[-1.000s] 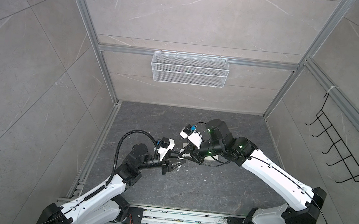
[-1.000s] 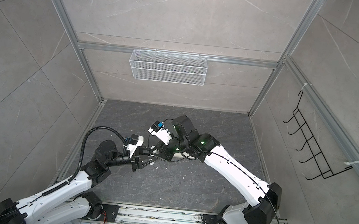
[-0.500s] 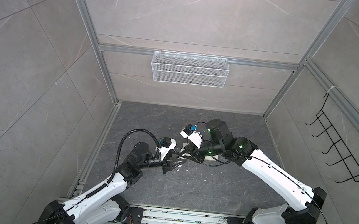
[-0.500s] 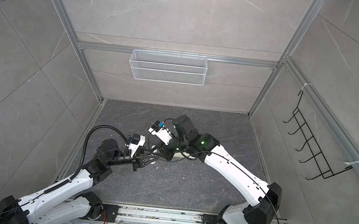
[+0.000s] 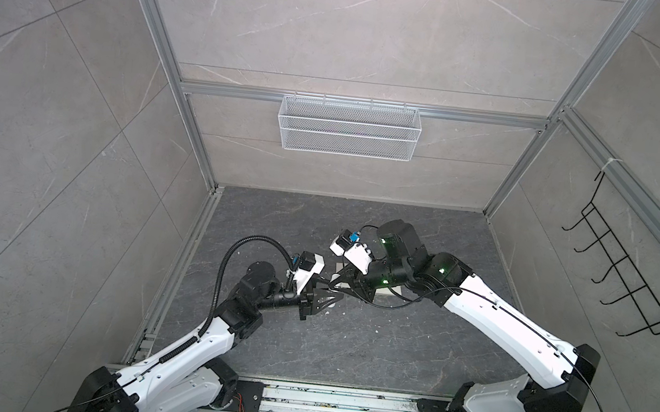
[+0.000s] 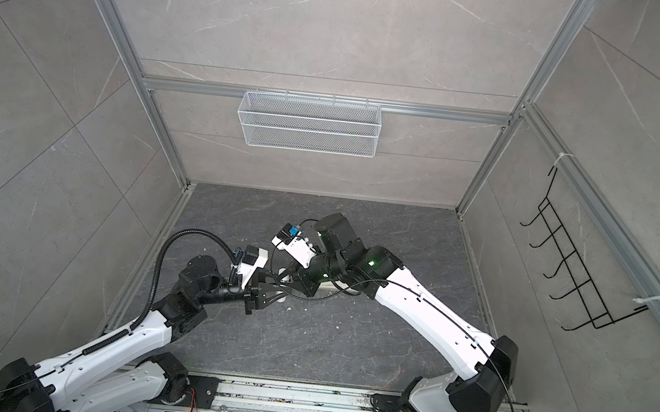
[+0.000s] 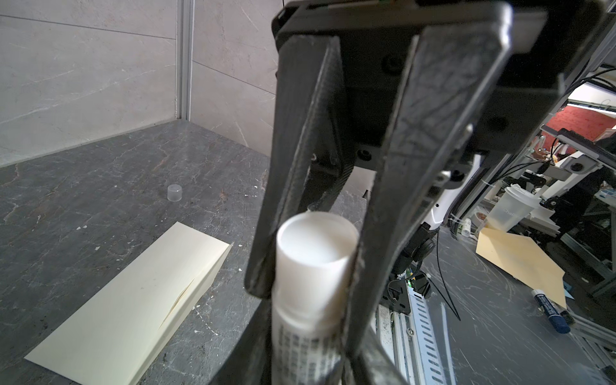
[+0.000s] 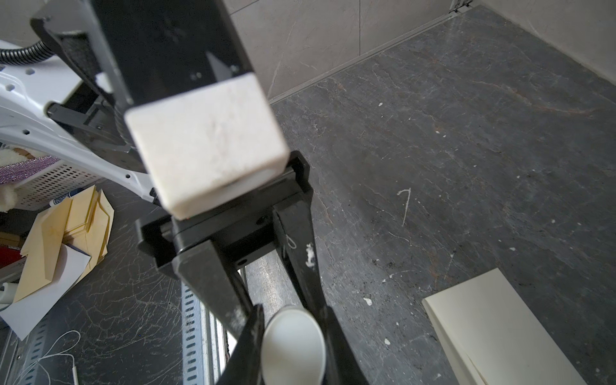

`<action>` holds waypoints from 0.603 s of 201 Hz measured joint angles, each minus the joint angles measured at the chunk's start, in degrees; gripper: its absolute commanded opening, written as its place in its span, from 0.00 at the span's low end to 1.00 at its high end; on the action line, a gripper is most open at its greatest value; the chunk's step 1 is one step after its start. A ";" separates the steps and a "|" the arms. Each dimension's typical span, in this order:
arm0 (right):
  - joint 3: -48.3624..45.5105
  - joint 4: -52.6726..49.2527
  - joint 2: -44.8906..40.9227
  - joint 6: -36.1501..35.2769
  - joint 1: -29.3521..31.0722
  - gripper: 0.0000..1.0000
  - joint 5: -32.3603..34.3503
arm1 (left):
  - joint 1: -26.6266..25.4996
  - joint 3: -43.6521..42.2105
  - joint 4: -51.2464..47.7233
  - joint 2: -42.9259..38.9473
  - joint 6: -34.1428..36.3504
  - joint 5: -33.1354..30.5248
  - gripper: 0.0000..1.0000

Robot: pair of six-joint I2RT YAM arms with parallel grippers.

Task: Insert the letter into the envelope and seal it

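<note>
Centre of both top views: the two arms meet nose to nose over the dark grey marbled tabletop (image 7: 83,186), with a small white plastic glue-stick tube with printed text (image 7: 308,336) btwn them.

Change: over the last sec the left gripper (image 8: 286,315) has stayed pinched on the tube. Its fingers still sit tight on the printed body. Arms have hardly shifted. The right gripper (image 7: 310,276) is clamped on the tube's other end, same as a sec ago. So both pincers are closed on the glue stick, none free.

The tube's small translucent plastic cap (image 7: 174,192) stands alone on the table, well apart from the stick, so it's uncapped.

Long cream-white paper envelope (image 7: 126,300) lies flat on the table. In a top view only a sliver (image 5: 387,303) shows, just right of centre under the right arm. The letter isn't visible anywhere on the table. Prob already inside, can't confirm.

Meaning, as a judgement: insertion looks done and the sealing stage is under way. A two-handed hold suggests a hand-over or a twist of the base to push glue out. Can't tell whether the flap is stuck yet. Next step needs one pincer to let go w/o dropping the tube.
</note>
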 measured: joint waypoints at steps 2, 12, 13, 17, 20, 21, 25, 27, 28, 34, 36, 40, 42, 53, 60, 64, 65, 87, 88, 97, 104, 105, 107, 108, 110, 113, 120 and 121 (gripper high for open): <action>0.00 0.00 0.00 0.00 0.02 0.10 -0.02 | -0.02 0.00 0.07 0.02 0.15 -0.04 0.26; 0.00 0.00 0.04 0.00 0.02 0.10 0.04 | -0.02 0.00 0.07 0.11 0.09 -0.02 0.22; 0.00 0.00 0.04 0.00 0.02 0.10 0.04 | -0.02 0.00 0.07 0.11 0.09 0.00 0.22; 0.02 0.00 0.04 0.00 0.04 0.10 0.09 | 0.00 0.00 0.04 0.13 0.15 0.00 0.20; 0.02 0.00 0.04 0.00 0.02 0.10 0.13 | 0.00 0.00 0.09 0.13 0.20 0.00 0.19; 0.02 0.00 0.07 0.00 0.02 0.10 0.13 | -0.02 0.00 0.09 0.13 0.28 0.00 0.18; 0.04 0.00 0.07 0.00 0.02 0.10 0.15 | 0.00 0.00 0.09 0.15 0.15 0.00 0.16; 0.04 0.00 0.07 0.00 0.02 0.10 0.15 | -0.02 0.02 0.11 0.15 0.20 0.02 0.16; 0.04 -0.02 0.07 0.00 0.04 0.10 0.17 | -0.02 0.00 0.11 0.17 0.17 0.02 0.15; 0.07 -0.07 0.09 0.00 0.09 0.11 0.20 | -0.02 0.02 0.11 0.22 0.15 0.04 0.14; 0.09 -0.09 0.09 0.00 0.09 0.11 0.22 | 0.00 0.02 0.11 0.26 0.17 0.04 0.13; 0.11 -0.17 0.11 0.00 0.09 0.11 0.28 | -0.02 0.02 0.11 0.31 0.17 0.04 0.12; 0.13 -0.20 0.15 0.00 0.09 0.11 0.33 | -0.02 0.04 0.09 0.33 0.17 0.04 0.11; 0.31 -0.35 0.26 0.00 0.09 0.12 0.44 | 0.00 0.13 0.09 0.50 0.17 0.04 0.05; 0.39 -0.39 0.33 -0.02 0.09 0.13 0.57 | 0.00 0.20 0.07 0.63 0.17 0.04 0.01; 0.39 -0.42 0.37 -0.02 0.09 0.14 0.61 | 0.00 0.24 0.02 0.70 0.17 0.04 0.00; 0.39 -0.42 0.37 -0.02 0.09 0.14 0.63 | 0.00 0.26 0.02 0.72 0.17 0.04 0.00; 0.48 -0.44 0.42 0.00 0.09 0.29 0.94 | 0.00 0.74 -0.48 1.14 0.26 0.04 0.00; 0.50 -0.44 0.44 0.00 0.09 0.31 0.98 | 0.00 0.76 -0.52 1.14 0.26 0.04 0.00; 0.57 -0.44 0.44 -0.52 0.09 0.44 1.18 | 0.00 0.96 -0.68 1.25 0.09 0.02 0.00; 0.63 -0.37 0.44 -0.42 0.17 0.51 1.70 | 0.00 1.22 -0.85 1.40 -0.04 -0.07 0.00; 0.63 -0.39 0.44 -0.63 0.20 0.52 1.81 | 0.00 1.25 -0.87 1.40 -0.07 -0.02 0.00; 0.63 -0.20 0.44 -0.42 0.20 0.55 2.08 | 0.00 1.36 -1.11 1.44 -0.07 -0.04 0.00; 0.63 -0.22 0.44 -0.17 0.20 0.56 2.19 | 0.00 1.40 -1.14 1.46 -0.11 -0.11 0.00; 0.66 -0.22 0.44 -0.20 0.17 0.59 2.21 | -0.02 1.42 -1.18 1.51 -0.15 -0.11 0.00; 0.70 -0.09 0.44 -0.81 0.20 0.63 2.64 | 0.00 1.53 -1.31 1.53 -0.22 -0.26 0.00; 0.72 0.31 0.28 -0.37 0.17 0.68 3.48 | -0.02 1.62 -1.49 1.60 -0.42 -0.66 0.00; 0.72 0.31 0.26 -0.13 0.17 0.69 3.58 | -0.02 1.62 -1.49 1.60 -0.48 -0.76 0.00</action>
